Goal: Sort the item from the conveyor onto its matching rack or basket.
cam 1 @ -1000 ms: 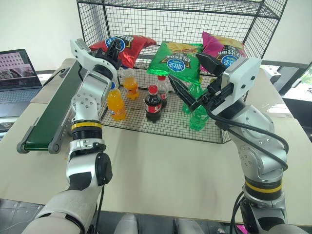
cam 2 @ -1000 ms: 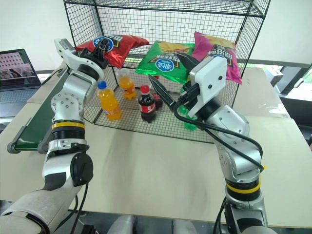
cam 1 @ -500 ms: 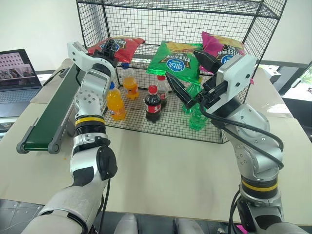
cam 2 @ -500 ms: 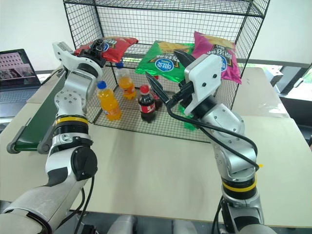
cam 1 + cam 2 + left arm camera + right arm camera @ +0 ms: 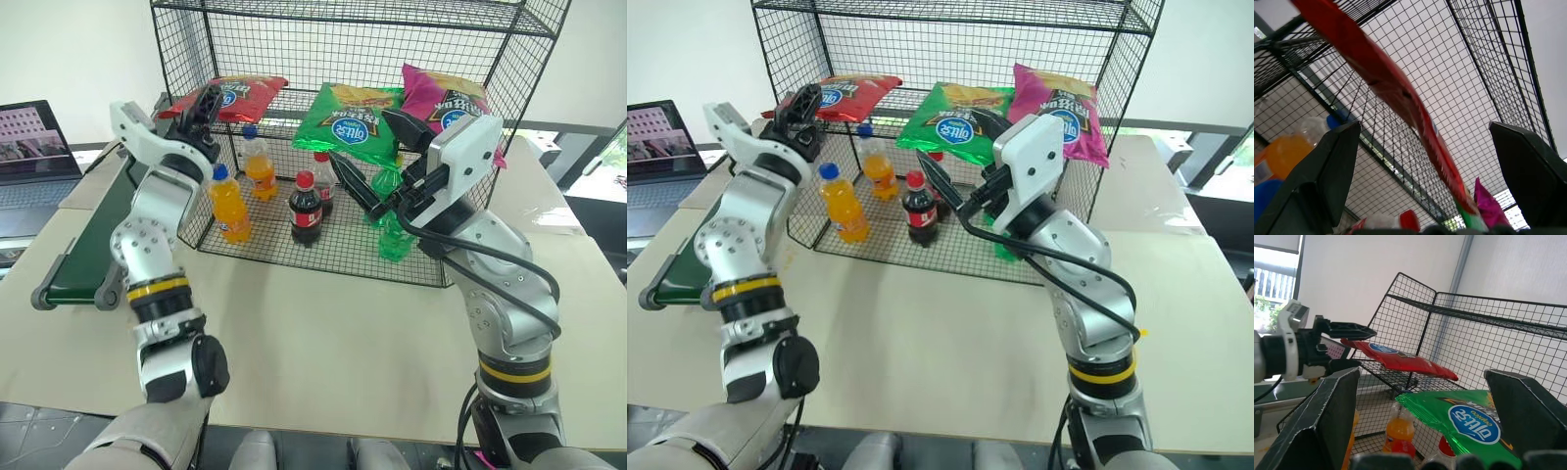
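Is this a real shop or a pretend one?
Probably a pretend shop for robot practice: a black wire rack with chip bags and drink bottles stands on a table by a small conveyor and laptop.

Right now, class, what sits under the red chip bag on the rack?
Under the red chip bag stand two orange soda bottles on the rack's bottom tier. The shelf mesh beneath the bag itself is covered.

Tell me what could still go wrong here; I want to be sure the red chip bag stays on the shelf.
The shiny red crinkly chip bag lies at the black wire-mesh rack's left edge, with the open left gripper around its end; a finger might drag it off. The open right gripper sits close to the green chip bag and could nudge it.
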Motion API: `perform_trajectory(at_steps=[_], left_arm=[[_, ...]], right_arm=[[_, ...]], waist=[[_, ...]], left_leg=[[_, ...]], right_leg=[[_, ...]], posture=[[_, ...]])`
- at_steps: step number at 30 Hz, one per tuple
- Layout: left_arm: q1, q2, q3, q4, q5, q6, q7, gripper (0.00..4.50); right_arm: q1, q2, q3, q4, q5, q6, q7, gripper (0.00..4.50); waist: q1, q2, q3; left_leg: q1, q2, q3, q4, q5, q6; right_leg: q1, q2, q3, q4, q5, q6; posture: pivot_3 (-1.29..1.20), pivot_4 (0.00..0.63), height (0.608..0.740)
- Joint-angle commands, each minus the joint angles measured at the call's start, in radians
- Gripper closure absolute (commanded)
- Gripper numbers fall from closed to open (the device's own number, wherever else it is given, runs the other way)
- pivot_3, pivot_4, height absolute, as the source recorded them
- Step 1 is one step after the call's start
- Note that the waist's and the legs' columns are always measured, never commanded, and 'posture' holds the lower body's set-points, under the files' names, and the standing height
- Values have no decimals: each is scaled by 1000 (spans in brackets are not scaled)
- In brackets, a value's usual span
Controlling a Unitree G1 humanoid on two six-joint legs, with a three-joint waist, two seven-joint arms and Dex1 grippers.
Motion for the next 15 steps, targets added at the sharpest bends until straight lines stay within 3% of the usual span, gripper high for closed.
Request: perform_trajectory(at_steps=[1,4,7,11,15], left_arm=[[156,143,-103,-227,65,99,-69,43],[360,259,-213,-340,211,77,-169,43],[538,300,-309,-383,372,-15,-245,43],[660,297,-433,-323,588,-173,-306,43],[693,224,-475,-232,690,-270,-325,43]], right_arm=[[102,10,12,-49,-13,-30,-13,0],[235,7,39,-62,-42,-73,-3,0],[359,5,43,-40,-60,-100,1,0],[494,0,8,24,-85,-109,-25,0],[562,15,-35,71,-117,-128,-81,0]], waist=[[-2,0,0],[-3,2,0],[-1,2,0],[3,2,0],[-1,1,1]], left_leg=[[1,0,0,0,0,0],[3,0,1,-2,0,0],[1,0,1,-1,1,-2],[6,0,1,-2,0,-1],[4,0,1,-1,0,-1]], right_leg=[[0,0,0,0,0,0],[2,0,0,0,0,0],[0,-1,0,-1,0,0],[7,-1,-1,-5,0,0],[7,-1,0,-6,0,0]], posture=[[0,150,740],[0,150,740],[0,150,740],[0,150,740],[0,150,740]])
